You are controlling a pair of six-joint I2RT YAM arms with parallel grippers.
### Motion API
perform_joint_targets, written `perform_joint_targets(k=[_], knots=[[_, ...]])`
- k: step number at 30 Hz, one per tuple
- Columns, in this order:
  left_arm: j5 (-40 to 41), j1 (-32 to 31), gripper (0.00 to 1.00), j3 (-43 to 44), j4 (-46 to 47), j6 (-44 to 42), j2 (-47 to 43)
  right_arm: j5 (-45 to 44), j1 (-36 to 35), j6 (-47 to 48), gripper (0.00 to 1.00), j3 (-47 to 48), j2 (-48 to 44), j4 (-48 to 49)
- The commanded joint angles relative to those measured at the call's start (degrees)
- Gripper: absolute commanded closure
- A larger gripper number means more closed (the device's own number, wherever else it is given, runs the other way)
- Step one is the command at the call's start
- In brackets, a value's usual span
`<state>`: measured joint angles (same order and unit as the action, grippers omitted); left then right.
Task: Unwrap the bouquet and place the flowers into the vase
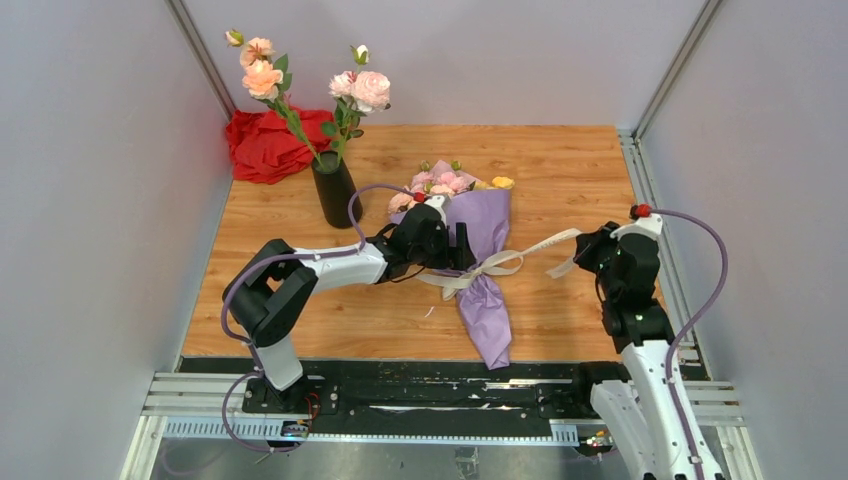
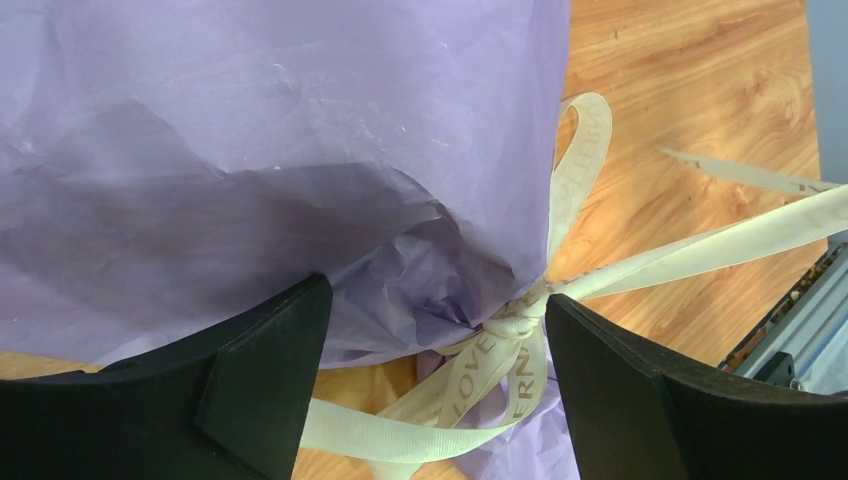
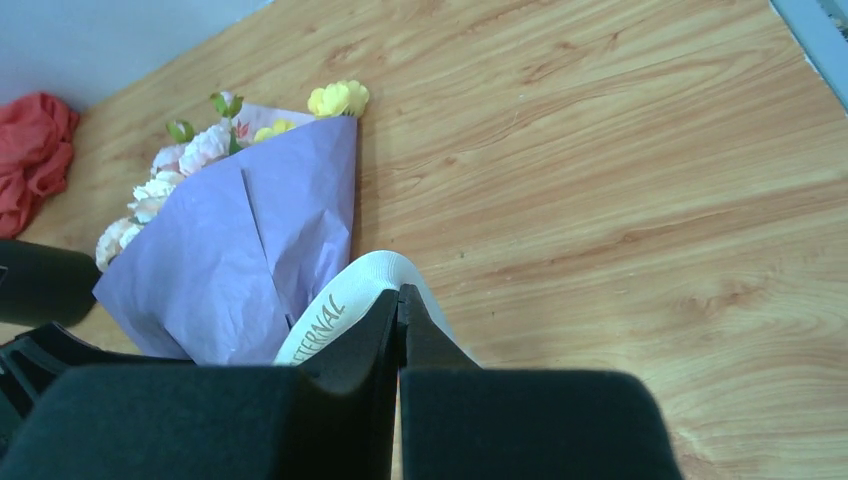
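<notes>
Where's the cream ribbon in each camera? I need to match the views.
Top external: cream ribbon centre, bow with a tail running right.
Left wrist: lower centre, knot inside the open left gripper.
Right wrist: lower centre, loop pinched by the shut right gripper.
Shared landmark: lilac paper wrap.

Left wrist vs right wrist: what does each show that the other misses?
Left wrist only: the ribbon knot and bow loop, seen between the open left jaws. Right wrist only: the flowers, the red cloth, and the ribbon tail pinched in the shut right jaws. Both: the purple paper, the ribbon and the table.
</notes>
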<state>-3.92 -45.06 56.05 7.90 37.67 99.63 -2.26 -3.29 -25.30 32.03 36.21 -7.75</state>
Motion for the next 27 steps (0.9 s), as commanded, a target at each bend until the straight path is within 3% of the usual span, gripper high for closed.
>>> perform_joint_targets(k=[1,7,17,27], knots=[[-0.75,-0.38,0.1,0.17,1.7,0.69,1.36,1.31,4.23,-2.98,1.0,2.47,-2.12,-4.98],[-0.28,-0.38,0.11,-0.54,2.23,0.53,1.25,1.34,10.76,-3.99,1.0,5.98,-6.1,-6.91],[0.26,-0.03,0.1,-1.62,2.48,0.23,0.65,6.94,18.72,-2.49,1.0,17.98,-2.84,-10.1],[1.08,-0.03,0.1,-4.12,4.05,0.72,-2.35,-3.47,20.19,-1.95,1.0,24.88,-3.75,-11.86]])
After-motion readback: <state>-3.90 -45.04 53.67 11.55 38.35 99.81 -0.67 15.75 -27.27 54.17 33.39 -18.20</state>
